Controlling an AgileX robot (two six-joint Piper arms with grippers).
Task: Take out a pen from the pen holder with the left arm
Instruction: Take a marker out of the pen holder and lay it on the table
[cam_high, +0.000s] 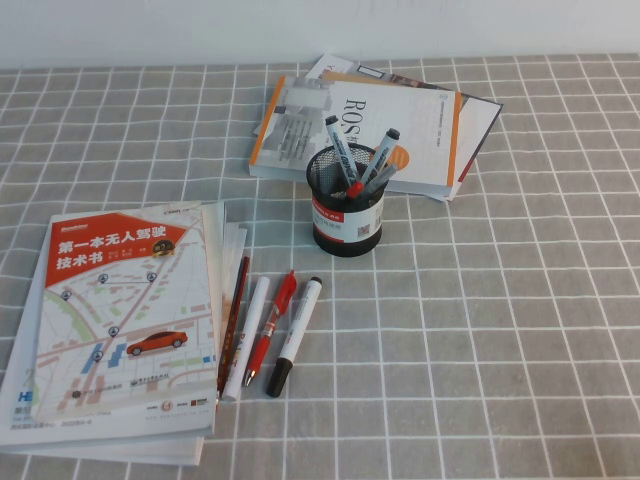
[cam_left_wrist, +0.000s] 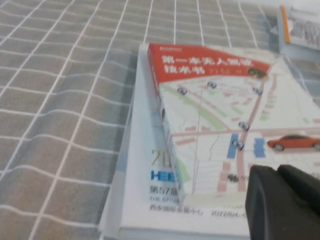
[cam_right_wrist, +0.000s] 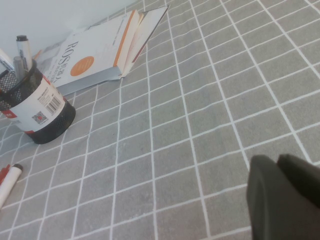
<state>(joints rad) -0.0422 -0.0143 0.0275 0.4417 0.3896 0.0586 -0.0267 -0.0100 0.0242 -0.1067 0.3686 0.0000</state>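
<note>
Jaws on the left gripper (cam_left_wrist: 278, 176) are sitting closed with nothing between them, hanging above the near edge of the map-covered book (cam_left_wrist: 225, 115), which is lying on a stack at the near left of the desk (cam_high: 520, 340). Jaws on the right gripper (cam_right_wrist: 278, 162) are looking closed and empty too, hanging over bare checked cloth on the near right. Neither arm is showing in the high view, so I am judging both to be sitting back at the robot's edge, low and angled forward, parked rather than reaching

Just beside the book stack, toward the middle, four writing tools are lying side by side: a red pencil (cam_high: 233, 325), a white marker (cam_high: 247, 338), a red pen (cam_high: 271, 322) and a black-capped marker (cam_high: 296, 335)

Farther back, near the desk's middle, the black mesh pen holder (cam_high: 347, 222) is standing upright, well apart from the left gripper. A dark-capped marker (cam_high: 339, 152) and a second marker (cam_high: 380, 157) are leaning out of it, with a red-tipped pen (cam_high: 354, 187) sitting lower between them. Behind the holder a pile of books (cam_high: 400, 120) is lying toward the far edge

By my reading the task is not getting under way yet: no pen is being held or lifted. Everything is waiting to be done: opening the jaws, reaching forward and rightward to the holder, closing on one pen, and drawing it up and out
</note>
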